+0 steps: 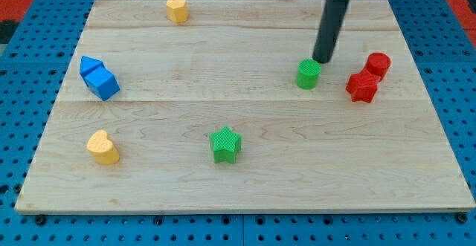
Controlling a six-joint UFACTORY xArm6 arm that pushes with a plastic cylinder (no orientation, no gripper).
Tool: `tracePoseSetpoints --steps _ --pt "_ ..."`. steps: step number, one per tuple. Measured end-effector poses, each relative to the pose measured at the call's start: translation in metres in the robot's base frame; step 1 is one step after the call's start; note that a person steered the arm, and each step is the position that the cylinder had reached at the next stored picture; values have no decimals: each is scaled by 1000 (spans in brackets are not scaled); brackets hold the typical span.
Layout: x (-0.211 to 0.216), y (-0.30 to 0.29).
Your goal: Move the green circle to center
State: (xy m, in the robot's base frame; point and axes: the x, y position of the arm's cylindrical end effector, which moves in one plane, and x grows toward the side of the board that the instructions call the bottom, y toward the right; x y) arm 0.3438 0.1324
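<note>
The green circle is a short green cylinder standing right of the board's middle. My tip is the lower end of the dark rod. It sits just above and to the right of the green circle, touching it or nearly so. The rod comes down from the view's top right.
A red star and a red cylinder stand right of the green circle. A green star is at lower middle. Blue blocks are at left, a yellow heart lower left, a yellow hexagon at top. The wooden board has edges all round.
</note>
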Motion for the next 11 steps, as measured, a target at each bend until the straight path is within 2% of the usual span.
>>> tracePoseSetpoints --steps 2,5,7,8,10,11 --pt "109 7" --pt "92 1" --pt "55 -48" --pt "51 -72" --pt "47 -83" --pt "12 -84"
